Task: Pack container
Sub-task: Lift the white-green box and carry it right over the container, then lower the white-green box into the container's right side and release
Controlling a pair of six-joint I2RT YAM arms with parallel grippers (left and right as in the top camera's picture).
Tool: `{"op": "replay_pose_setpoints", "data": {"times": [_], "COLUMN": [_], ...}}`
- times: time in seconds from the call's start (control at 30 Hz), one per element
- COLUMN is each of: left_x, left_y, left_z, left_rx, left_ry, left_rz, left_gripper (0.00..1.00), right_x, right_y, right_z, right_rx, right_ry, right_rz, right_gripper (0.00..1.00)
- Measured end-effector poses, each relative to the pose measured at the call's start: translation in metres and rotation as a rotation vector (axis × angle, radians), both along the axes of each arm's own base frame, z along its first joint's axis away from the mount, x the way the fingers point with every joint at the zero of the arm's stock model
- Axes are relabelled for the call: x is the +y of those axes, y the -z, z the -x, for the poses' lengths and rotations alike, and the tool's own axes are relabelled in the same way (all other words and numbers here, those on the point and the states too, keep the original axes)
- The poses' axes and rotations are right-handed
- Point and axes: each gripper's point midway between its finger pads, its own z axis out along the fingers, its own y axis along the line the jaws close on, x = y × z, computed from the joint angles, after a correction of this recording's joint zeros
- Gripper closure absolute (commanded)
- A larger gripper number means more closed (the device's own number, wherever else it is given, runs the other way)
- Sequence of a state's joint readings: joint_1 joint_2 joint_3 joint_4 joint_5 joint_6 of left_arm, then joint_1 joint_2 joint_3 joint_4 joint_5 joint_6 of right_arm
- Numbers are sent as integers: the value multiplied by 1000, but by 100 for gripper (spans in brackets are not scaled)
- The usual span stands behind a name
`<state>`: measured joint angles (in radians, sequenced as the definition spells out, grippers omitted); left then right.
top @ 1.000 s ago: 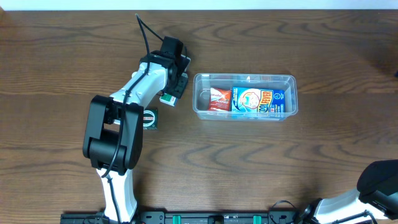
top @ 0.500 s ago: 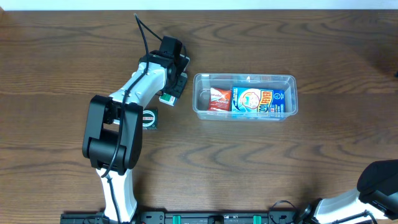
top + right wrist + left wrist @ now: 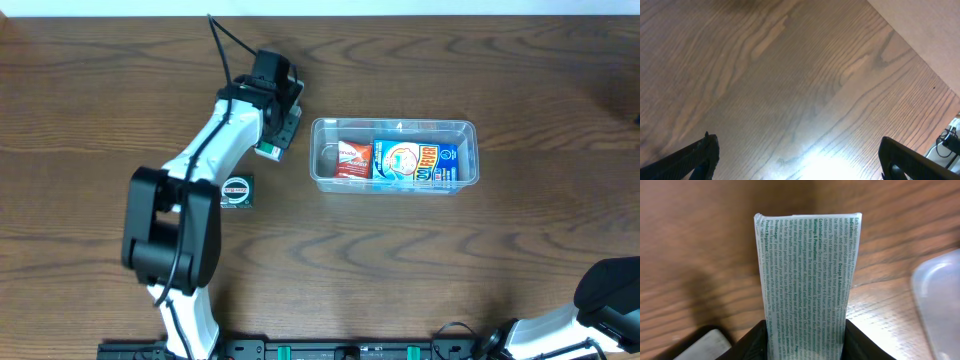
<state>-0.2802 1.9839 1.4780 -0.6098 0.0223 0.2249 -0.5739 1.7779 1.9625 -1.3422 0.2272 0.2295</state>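
The clear container sits right of centre and holds a red box and a blue box. My left gripper is shut on a white box with green print, held just left of the container; a corner of that box shows under the fingers in the overhead view. The container's rim shows blurred at the right edge of the left wrist view. My right gripper is open over bare wood, with nothing between its fingers.
A small dark round-labelled item lies on the table left of the container, beside the left arm. The right arm's base is at the bottom right corner. A white wall edge runs along the table's far side.
My left arm has shifted slightly up and left with the white box; the dark item beside it is now uncovered. The container has not moved.
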Motion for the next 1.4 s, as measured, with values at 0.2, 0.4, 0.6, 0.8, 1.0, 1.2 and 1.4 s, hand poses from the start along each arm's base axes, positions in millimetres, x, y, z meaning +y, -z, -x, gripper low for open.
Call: {"op": "replay_pose_setpoints", "data": {"times": [0.2,0.4,0.6,0.8,1.0,1.2,1.4], "left_x": [1,-14,-67,-147,-213,-249,-261], "left_y": [-66,-165,-227,-222,-211,-167,-123], "left_z": [-5,-7,23,56,88,105,104], "left_rx": [-151,-384,-526,-531,-534,-457,-393], "left_ry": [-7,22,182,432,615,725,797], "left_rz": [26,89,144,176,213,177,111], "left_gripper": [56,63,63,63,63,63,64], "right_x": [0,0,0,0,0,0,0], "right_y": [0,0,0,0,0,0,0], "right_z": [0,0,0,0,0,0,0], "right_rx": [0,0,0,0,0,0,0], "right_ry": [0,0,0,0,0,0,0], "right_rz": [0,0,0,0,0,0,0], "right_gripper": [1,1,1,1,1,1,1]}}
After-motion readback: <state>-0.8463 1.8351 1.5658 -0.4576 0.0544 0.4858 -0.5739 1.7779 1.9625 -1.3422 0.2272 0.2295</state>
